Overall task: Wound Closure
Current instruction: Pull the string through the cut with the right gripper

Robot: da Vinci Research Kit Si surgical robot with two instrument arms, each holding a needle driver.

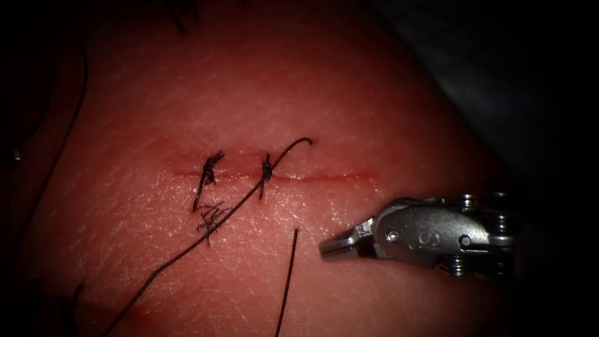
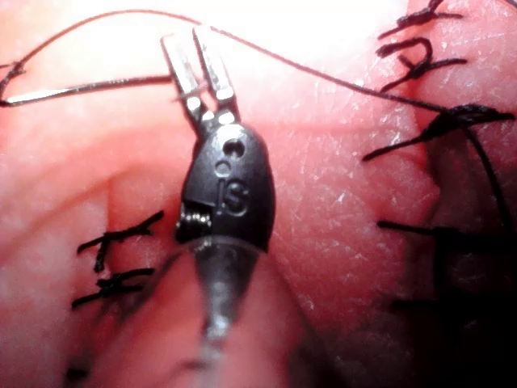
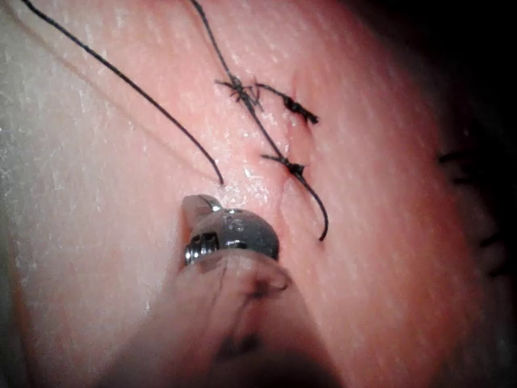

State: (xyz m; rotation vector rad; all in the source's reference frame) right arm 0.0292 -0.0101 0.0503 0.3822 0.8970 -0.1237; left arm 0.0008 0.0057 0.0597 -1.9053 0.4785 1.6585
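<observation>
1. Right arm's silver steel claw (image 1: 331, 245), lower right of endoscope frame: closed, holding nothing, over bare pink pork tissue (image 1: 387, 112) below the cut.
2. Left arm's dark claw (image 2: 196, 61): slightly parted, the needle at its tips; grip uncertain.
3. Thin red cut (image 1: 324, 178): two black knotted stitches (image 1: 266, 168).
4. Black thread (image 1: 206, 237) runs lower left.
5. Needle at the left claw's tips.

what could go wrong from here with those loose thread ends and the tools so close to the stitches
1. The right tool sits just below the cut holding nothing, beside a loose thread end; it could snag it.
2. The left tool, jaws slightly open with the needle at their tips, lies against the long thread; a tug might strain the two knots.
3. I can see the needle.
</observation>
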